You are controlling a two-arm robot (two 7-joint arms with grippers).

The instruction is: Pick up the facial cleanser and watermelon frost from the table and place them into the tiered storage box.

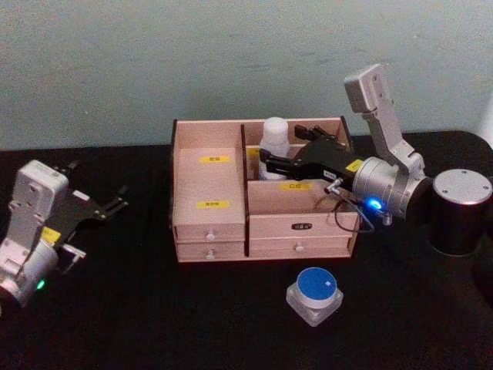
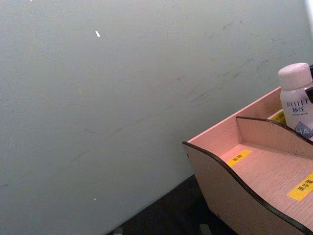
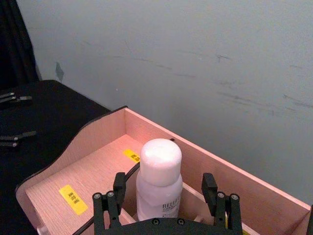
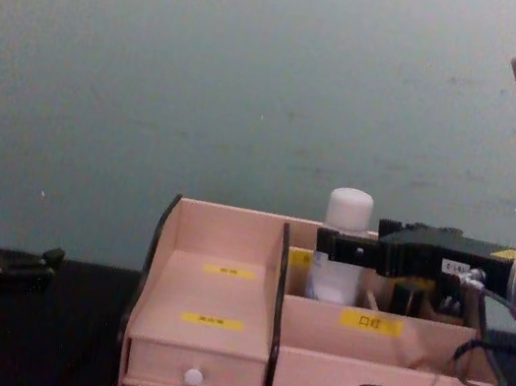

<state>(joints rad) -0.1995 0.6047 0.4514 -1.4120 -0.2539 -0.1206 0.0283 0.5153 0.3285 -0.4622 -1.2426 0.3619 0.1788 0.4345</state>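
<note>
Closest to you, the small clear jar with the round blue lid [image 1: 313,294] sits on the black desk [image 1: 154,308], just in front of the right half of the tiered storage box [image 1: 271,226] and apart from it. Neither end effector touches it.

Your right end effector [image 3: 163,186] reaches in from the right, over the box's right side, to the rear compartment beside the centre divider. The white bottle [image 4: 346,219] stands upright in that compartment, with its rounded cap above the box's rim. In the right wrist view the fingers [image 3: 119,188] are spread to either side of the bottle, with a clear gap on both sides. The end effector grips nothing.

Your left end effector [image 1: 98,185] is low over the desk at the far left, well apart from the box. Its two fingers are parted and hold nothing.

The box faces you with its drawers towards the front. Yellow labels mark the stepped shelves on its left side, and those shelves are bare.
</note>
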